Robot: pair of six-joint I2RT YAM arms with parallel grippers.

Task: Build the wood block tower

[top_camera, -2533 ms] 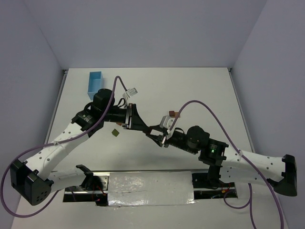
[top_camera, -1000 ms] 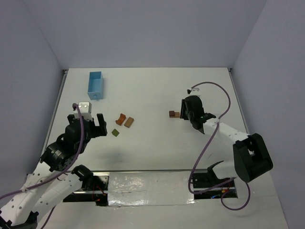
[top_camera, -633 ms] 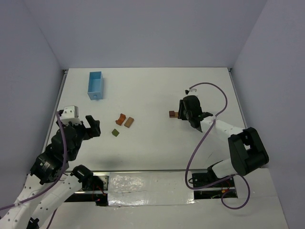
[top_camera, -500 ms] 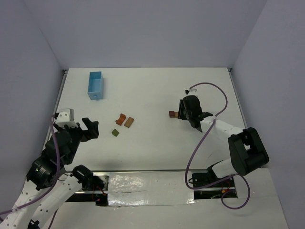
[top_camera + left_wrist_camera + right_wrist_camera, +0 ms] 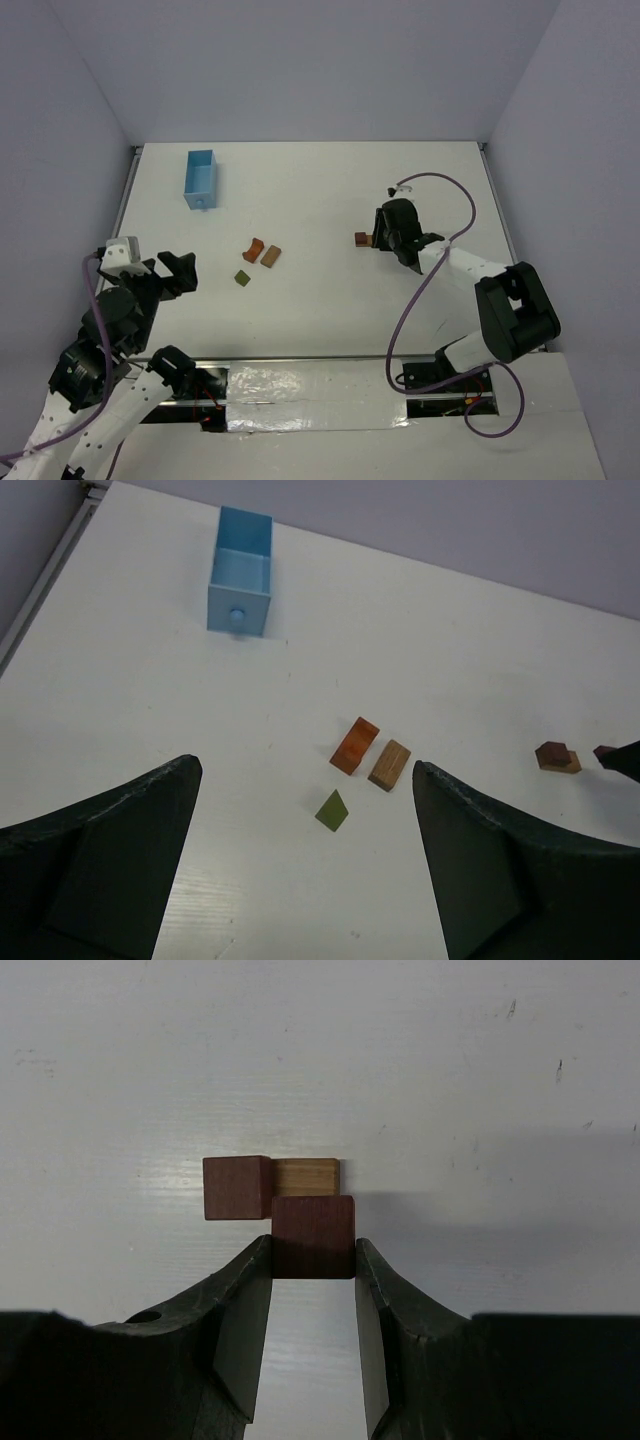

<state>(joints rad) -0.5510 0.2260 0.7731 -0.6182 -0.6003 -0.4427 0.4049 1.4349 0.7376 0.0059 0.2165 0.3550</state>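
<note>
My right gripper is shut on a dark brown cube, a finger against each side. The cube sits right at a small tan block with a second dark brown cube at its left end. In the top view this group lies right of centre, by the right gripper. An orange-red arch, a tan-brown rectangle and an olive-green piece lie loose at mid-table. My left gripper hangs open and high at the near left, nothing in it.
A light blue box lies at the far left, its knob end toward me. A metal strip runs along the near edge between the arm bases. The right arm's purple cable loops over the table's right side.
The left arm has drawn back toward the near left edge, its gripper still open. The right gripper has stayed shut on the cube and moved it down and to the right.
</note>
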